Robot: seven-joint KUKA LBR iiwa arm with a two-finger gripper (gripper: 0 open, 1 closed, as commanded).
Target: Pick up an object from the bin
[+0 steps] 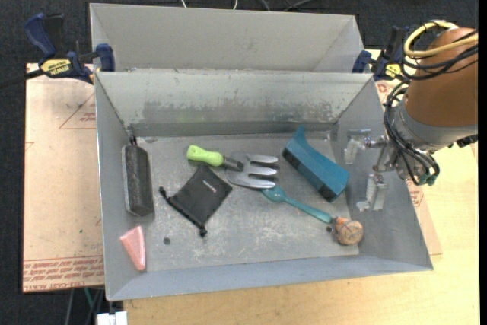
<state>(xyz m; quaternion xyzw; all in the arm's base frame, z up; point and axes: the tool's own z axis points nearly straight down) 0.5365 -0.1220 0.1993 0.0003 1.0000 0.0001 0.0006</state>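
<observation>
**A:** Where do the jaws stand?

**B:** At the right end of the bin (pixel 228 99) as the camera sees it, close by that wall. They are spread apart with bare floor between them and grip nothing. Just beside them, toward the middle, lies a blue block (pixel 318 167). Nearer the front wall sits a brown round lump (pixel 348 231) at the tip of a teal spoon (pixel 300 203).

**A:** Which is the sensible pick?

**B:** The blue block, I judge, since it is near, chunky and flat-sided. The jaws should move over it, straddle its narrow width and descend square. Otherwise it may skid into the green-handled fork (pixel 228 162) next to it.

**A:** What is unclear?

**B:** I can't tell whether the lump is joined to the spoon or merely touches it, nor how high the fingertips hang above the floor. The orange-covered wrist (pixel 445 80) and its cables hide part of the right wall. A black pouch (pixel 199 194), a dark bar (pixel 138 179) and a pink piece (pixel 134 246) lie well apart, on the far side.
</observation>
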